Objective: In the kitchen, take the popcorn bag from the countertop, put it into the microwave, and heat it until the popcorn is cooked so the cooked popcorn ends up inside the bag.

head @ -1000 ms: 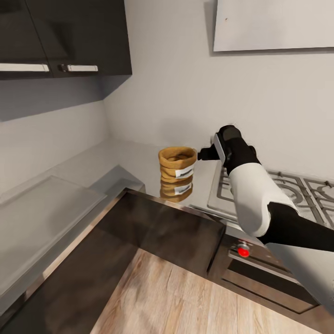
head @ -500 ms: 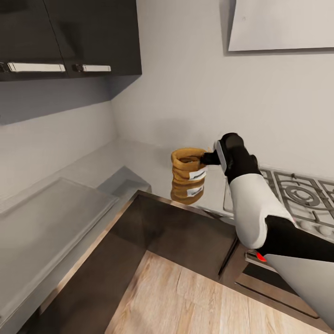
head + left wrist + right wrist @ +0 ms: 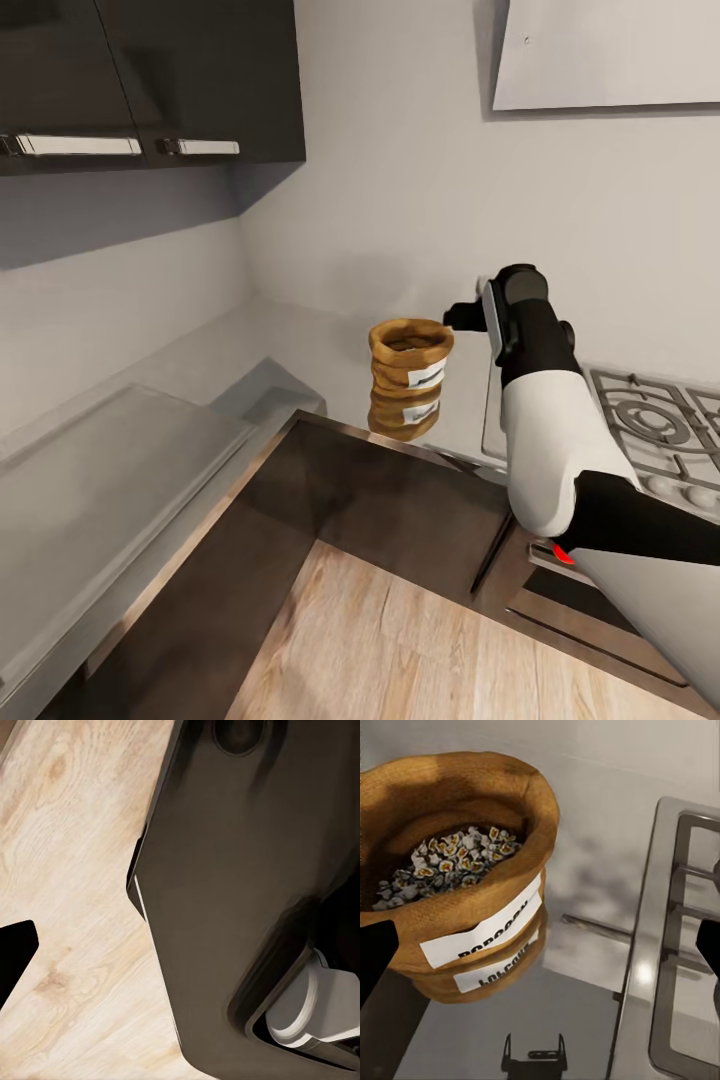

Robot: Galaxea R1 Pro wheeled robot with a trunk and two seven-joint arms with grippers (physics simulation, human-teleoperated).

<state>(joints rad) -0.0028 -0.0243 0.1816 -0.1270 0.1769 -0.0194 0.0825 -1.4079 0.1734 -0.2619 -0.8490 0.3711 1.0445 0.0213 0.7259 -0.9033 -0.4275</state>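
Popcorn bag (image 3: 410, 362) stands upright on the silver-grey countertop (image 3: 300, 345), just beside the steel gas hob (image 3: 640, 420), its mirror image showing in the worktop below it. Right gripper (image 3: 462, 317) hovers near the bag's rolled rim, apart from it, jaws spread wide with nothing between them (the wrist view shows whitish popcorn (image 3: 454, 859) heaped inside). Left gripper's (image 3: 15, 956) state I cannot tell.

We see the popcorn bag (image 3: 410, 363) standing on the tabletop (image 3: 300, 345) near its front edge, left of the gas hob (image 3: 640, 420). Our right pincer (image 3: 462, 317) hovers just right of its rim. Popcorn (image 3: 454, 862) lies inside.
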